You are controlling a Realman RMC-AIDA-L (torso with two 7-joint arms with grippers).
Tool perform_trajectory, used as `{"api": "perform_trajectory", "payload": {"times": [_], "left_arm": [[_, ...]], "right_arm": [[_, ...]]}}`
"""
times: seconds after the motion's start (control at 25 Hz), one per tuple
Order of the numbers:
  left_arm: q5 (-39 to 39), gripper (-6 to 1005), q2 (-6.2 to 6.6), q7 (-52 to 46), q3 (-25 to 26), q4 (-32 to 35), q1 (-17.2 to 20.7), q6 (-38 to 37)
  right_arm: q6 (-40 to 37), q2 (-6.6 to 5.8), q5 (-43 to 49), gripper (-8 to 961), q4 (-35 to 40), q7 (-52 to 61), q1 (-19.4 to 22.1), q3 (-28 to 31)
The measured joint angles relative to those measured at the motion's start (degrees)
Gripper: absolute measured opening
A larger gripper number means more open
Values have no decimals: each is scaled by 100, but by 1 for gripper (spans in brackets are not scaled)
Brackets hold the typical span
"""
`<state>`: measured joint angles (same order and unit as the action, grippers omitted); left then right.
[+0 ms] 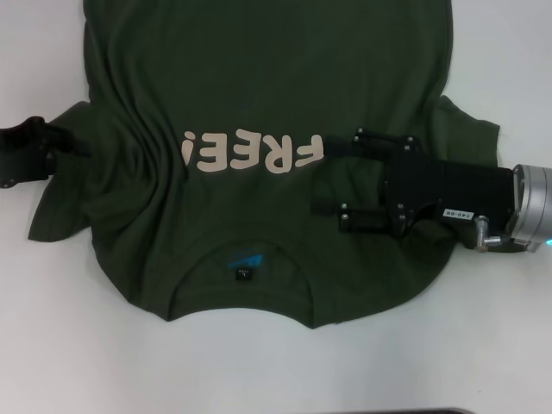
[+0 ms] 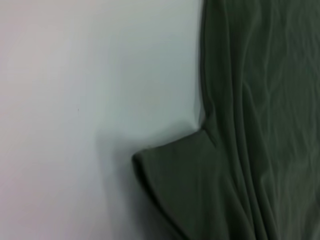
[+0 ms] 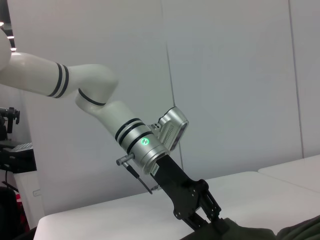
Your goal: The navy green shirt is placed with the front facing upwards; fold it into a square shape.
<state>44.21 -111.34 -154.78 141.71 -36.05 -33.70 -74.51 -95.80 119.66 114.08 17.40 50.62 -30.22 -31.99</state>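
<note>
White table (image 1: 69, 345) fills the head view's borders. Pale wall panels (image 3: 230, 75) stand behind it; dark equipment (image 3: 12, 160) at far left edge.

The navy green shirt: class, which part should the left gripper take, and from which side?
Take the left sleeve's hem of the navy green shirt, coming from the robot's left. It lies flat beyond the body, a free edge on the table, and the left gripper is already beside it.

A plain white, smooth table (image 1: 69, 345) carries one thing: a dark olive-green short-sleeved cotton shirt (image 1: 259, 78), spread front-up from centre toward twelve o'clock, collar toward six o'clock, sleeves reaching toward three and nine o'clock.
</note>
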Motion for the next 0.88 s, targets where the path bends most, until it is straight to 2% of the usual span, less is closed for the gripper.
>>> {"api": "perform_trajectory", "payload": {"times": [0.4,0.52,0.72,0.88], "left_arm": [[-86,283,1,-58,-33,2,5,0],[-89,163,16,-60,-23,-19,13,-55],[-90,3,138,-69,24,-38,53,-87],[-97,3,231,-100,35,-41,79,-52]], "right_arm": [[-2,5,0,824,0,0,-1,0],[-32,5,-3,824,1,0,-2,7],[-74,-1,-7,824,7,0,0,34],[-77,-3,-9,824,9,0,7,29]]}}
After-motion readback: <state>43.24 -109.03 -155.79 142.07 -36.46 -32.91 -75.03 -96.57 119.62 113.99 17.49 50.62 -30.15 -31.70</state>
